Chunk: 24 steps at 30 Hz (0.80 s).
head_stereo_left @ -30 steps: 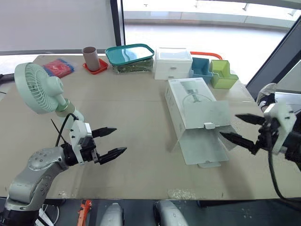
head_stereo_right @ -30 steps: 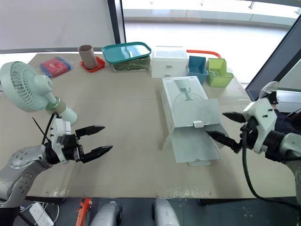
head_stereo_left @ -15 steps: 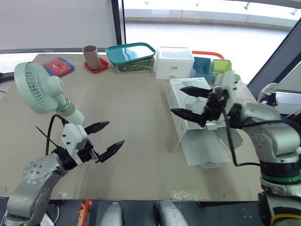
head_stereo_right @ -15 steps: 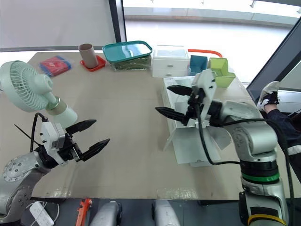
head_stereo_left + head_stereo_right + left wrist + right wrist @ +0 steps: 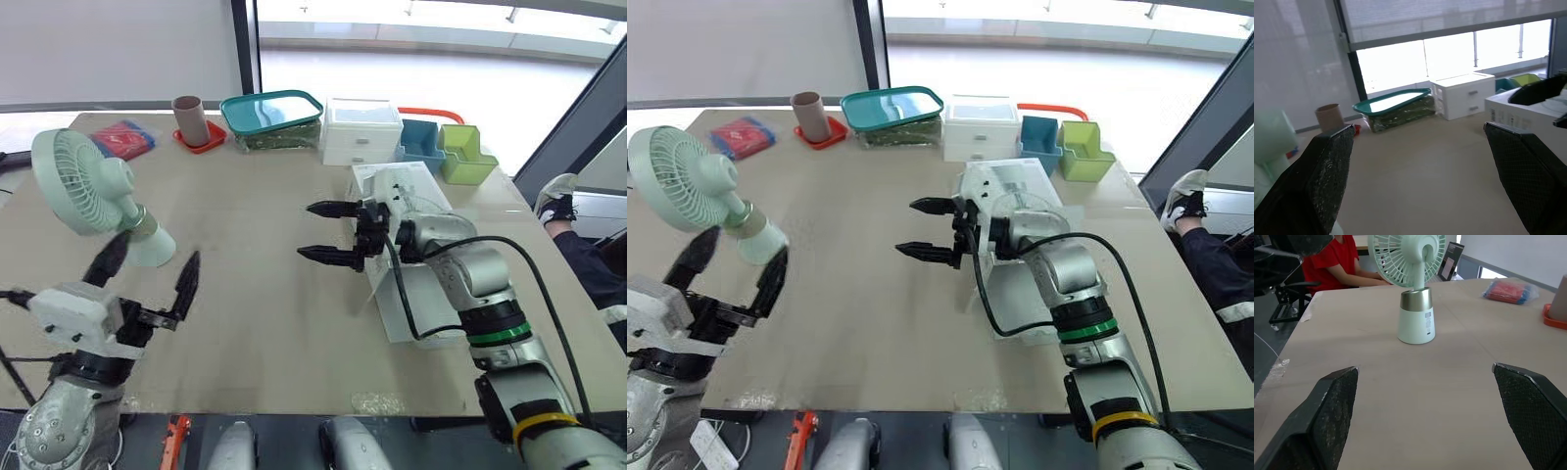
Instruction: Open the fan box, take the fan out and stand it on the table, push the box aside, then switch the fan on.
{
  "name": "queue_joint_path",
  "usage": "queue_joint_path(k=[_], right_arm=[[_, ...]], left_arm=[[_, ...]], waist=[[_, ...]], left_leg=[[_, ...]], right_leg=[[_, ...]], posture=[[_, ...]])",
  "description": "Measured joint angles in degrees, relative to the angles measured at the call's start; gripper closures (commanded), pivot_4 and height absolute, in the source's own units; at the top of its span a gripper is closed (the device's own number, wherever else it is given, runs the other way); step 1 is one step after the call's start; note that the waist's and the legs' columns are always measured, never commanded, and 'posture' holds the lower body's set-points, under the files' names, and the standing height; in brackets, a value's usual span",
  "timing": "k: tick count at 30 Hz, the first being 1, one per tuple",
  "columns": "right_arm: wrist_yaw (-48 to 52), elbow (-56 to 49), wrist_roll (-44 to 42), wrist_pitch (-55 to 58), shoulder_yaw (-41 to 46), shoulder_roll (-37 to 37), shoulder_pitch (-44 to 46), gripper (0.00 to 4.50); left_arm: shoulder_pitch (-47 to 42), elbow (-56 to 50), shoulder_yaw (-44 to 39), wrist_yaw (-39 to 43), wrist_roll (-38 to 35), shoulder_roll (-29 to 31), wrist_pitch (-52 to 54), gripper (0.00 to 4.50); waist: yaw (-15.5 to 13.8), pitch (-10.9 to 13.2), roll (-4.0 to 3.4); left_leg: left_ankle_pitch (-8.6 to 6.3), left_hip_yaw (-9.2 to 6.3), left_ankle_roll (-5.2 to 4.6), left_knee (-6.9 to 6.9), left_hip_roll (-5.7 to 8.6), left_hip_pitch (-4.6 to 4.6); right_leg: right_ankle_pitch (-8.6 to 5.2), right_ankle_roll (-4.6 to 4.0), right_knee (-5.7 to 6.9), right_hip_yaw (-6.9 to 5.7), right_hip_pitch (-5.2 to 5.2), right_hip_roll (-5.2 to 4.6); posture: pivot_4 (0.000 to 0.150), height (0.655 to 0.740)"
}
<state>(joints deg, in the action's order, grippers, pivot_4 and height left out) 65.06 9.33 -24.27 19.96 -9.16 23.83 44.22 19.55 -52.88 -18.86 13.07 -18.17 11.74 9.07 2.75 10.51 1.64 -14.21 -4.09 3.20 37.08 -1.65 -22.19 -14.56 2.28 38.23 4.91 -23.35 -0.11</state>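
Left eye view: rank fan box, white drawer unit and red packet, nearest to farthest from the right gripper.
1. fan box: directly beside the right gripper, on its right.
2. white drawer unit: behind the box, at the far edge of the table.
3. red packet: far-left corner, across the table.

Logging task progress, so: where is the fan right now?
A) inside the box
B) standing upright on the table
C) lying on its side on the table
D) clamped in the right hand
B: the fan stands on its base on the table, and the right hand is open, well apart from it.
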Motion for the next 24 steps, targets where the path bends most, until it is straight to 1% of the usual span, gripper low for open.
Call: queue_joint_path(k=[5,7,11,12,15,16,19,24], right_arm=[[1.1,1.6,0.9,-0.8,-0.3,-1.0,0.8,0.04],[1.1,2.2,1.4,-1.1,-0.4,-1.8,1.0,0.04],[1.1,2.3,2.1,-1.1,-0.8,-2.1,1.0,0.04],[1.0,2.2,2.2,-1.1,-1.1,-2.1,1.0,0.04],[0.9,2.1,2.3,-1.1,-1.2,-2.1,0.7,0.04],[0.8,2.0,2.6,-1.1,-1.3,-2.1,0.3,0.04],[0.5,1.5,2.6,-1.0,-1.3,-1.9,-0.5,0.04],[-0.2,0.3,2.7,-1.0,-1.3,-1.7,-1.0,0.04]], left_arm=[[-0.5,0.0,-3.4,-4.0,-0.8,-1.2,1.0,0.00],[-3.8,0.7,-6.7,-6.7,-2.4,-0.8,3.1,0.00],[-7.0,2.6,-8.7,-9.1,-3.3,0.6,6.0,0.00],[-8.9,4.2,-9.7,-10.7,-4.6,0.6,8.3,0.00],[-12.2,6.4,-11.5,-12.7,-7.5,1.1,10.7,0.00],[-14.0,7.0,-12.9,-13.8,-9.8,1.4,12.4,0.00],[-14.6,7.3,-13.6,-14.4,-12.1,2.7,14.1,0.00],[-16.9,9.3,-13.5,-14.5,-13.2,4.6,15.4,0.00]], waist=[[0.0,0.0,0.00],[0.0,0.0,0.00],[0.0,0.0,0.00],[0.0,0.0,0.00],[0.0,0.0,0.01],[0.0,0.0,0.01],[0.0,0.0,0.01],[0.0,0.0,0.01]], left_leg=[[0.00,0.01,0.00,0.03,0.02,-0.03],[0.00,-0.02,0.00,0.06,0.01,-0.04],[0.00,-0.03,0.00,0.10,0.02,-0.04],[0.00,-0.04,0.00,0.11,0.01,-0.05],[0.00,-0.08,0.00,0.12,0.01,-0.08],[0.00,-0.08,0.00,0.12,0.01,-0.10],[0.00,-0.11,0.00,0.12,0.01,-0.10],[0.00,-0.12,0.02,0.14,0.01,-0.11]], right_leg=[[0.01,0.02,-0.01,0.01,0.00,-0.02],[0.01,0.01,0.02,-0.03,0.00,0.00],[0.03,0.02,0.02,-0.03,0.01,0.01],[0.03,0.03,0.03,-0.05,0.01,0.01],[0.05,0.02,0.03,-0.08,0.01,0.00],[0.05,0.02,0.03,-0.08,0.00,0.00],[0.05,0.02,0.03,-0.11,-0.01,0.00],[0.07,0.00,0.03,-0.12,0.00,0.00]], posture=[[0.150,0.7400],[0.150,0.7400],[0.150,0.7400],[0.150,0.7400],[0.150,0.7400],[0.150,0.7400],[0.150,0.7400],[0.150,0.7400]])
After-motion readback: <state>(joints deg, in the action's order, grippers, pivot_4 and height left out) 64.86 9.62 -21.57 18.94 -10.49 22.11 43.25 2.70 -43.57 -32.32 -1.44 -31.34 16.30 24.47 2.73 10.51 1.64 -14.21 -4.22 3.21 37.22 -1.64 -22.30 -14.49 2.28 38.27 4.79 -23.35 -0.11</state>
